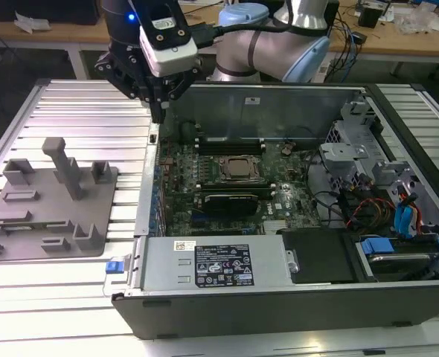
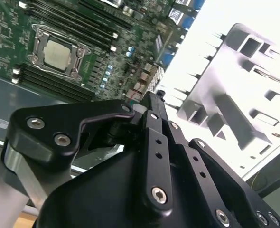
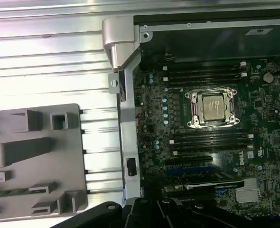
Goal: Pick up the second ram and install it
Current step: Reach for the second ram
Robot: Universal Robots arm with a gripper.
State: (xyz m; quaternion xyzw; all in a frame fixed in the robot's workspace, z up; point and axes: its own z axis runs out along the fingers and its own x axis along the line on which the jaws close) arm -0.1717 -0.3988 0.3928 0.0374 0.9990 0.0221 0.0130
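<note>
In the exterior view my gripper (image 1: 160, 110) hangs over the back left corner of the open computer case (image 1: 279, 301), just above its left wall. Its fingers taper to one point, shut, with nothing between them. The second wrist view looks along the black fingers (image 2: 152, 107), with the motherboard (image 2: 97, 52) on one side and the grey holder block (image 2: 235, 95) on the other. In the first wrist view a thin green strip, the second ram (image 3: 9, 192), lies in a slot of the holder (image 3: 35, 156). The gripper is well apart from it.
The holder (image 1: 56, 223) with upright posts lies on the ribbed metal table at the exterior view's left. The motherboard carries a processor socket (image 1: 238, 167) between long black slots (image 1: 227, 145). A power supply (image 1: 212, 264) fills the case front, with drive cages and cables (image 1: 383, 201) at the exterior view's right.
</note>
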